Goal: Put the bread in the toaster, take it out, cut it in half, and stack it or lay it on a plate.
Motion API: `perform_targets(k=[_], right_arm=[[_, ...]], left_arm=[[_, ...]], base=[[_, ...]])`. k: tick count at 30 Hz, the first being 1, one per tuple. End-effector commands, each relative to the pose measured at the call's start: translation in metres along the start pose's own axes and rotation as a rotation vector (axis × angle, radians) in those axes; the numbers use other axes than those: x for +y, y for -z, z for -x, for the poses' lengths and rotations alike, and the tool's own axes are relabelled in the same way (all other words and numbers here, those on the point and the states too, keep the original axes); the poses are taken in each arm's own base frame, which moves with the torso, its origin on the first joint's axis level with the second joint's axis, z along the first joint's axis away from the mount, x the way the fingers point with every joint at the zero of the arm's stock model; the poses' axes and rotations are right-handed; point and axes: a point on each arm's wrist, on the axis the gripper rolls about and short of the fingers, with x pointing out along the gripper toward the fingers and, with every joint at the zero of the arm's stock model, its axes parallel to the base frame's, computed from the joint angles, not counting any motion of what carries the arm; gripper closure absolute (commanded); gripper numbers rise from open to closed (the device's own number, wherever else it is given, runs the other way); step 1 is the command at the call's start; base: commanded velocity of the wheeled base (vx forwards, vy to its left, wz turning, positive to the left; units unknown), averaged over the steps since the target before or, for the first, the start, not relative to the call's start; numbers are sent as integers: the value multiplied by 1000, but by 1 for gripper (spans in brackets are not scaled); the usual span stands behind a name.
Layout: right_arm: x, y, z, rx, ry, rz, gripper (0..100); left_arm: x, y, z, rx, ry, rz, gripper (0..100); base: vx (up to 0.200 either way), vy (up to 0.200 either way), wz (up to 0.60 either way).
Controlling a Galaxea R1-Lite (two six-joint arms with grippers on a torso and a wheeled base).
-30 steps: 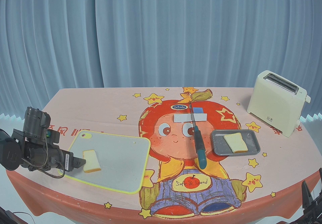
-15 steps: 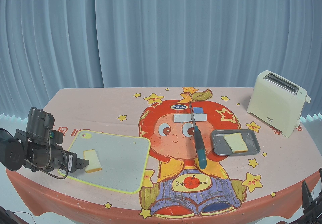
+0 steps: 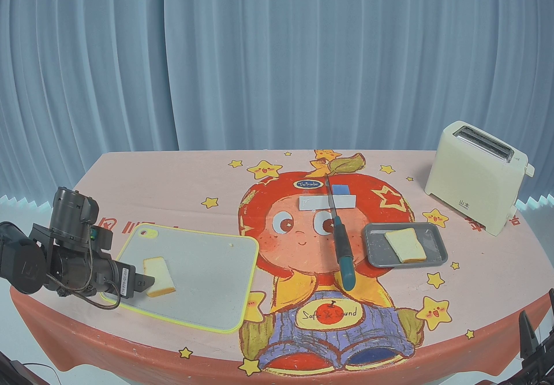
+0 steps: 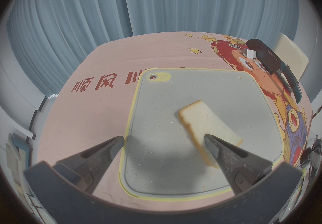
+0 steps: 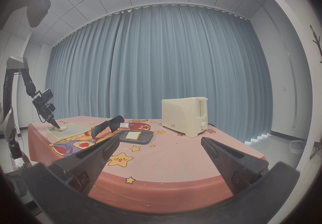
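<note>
The left gripper (image 4: 163,137) hangs low over the left end of a cutting board (image 3: 208,282), jaws spread wide and holding nothing, with one fingertip above the near end of a half slice of bread (image 3: 158,276) that lies flat on the board. A second half slice (image 3: 405,245) lies on a grey tray (image 3: 434,233) near the toaster (image 3: 476,178), and a knife (image 3: 343,250) rests between board and tray. The right gripper (image 5: 160,144) is wide open and empty, beyond the table's edge.
</note>
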Motion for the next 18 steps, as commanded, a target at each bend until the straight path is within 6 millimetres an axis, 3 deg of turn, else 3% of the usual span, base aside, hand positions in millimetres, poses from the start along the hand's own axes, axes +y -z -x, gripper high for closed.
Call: perform_targets(k=[1,11,15,18], right_arm=[[0,5,0,1,0,0,0],[0,5,0,1,0,-1,0],[0,5,0,1,0,0,0],[0,5,0,1,0,0,0]], left_arm=[[0,1,-1,8,-2,-1,100],[0,7,-2,28,6,-4,100],[-4,7,4,8,21,-18,100],[-5,5,19,-50,31,-20,100]], base=[[0,0,0],[0,0,0],[0,0,0],[0,0,0]])
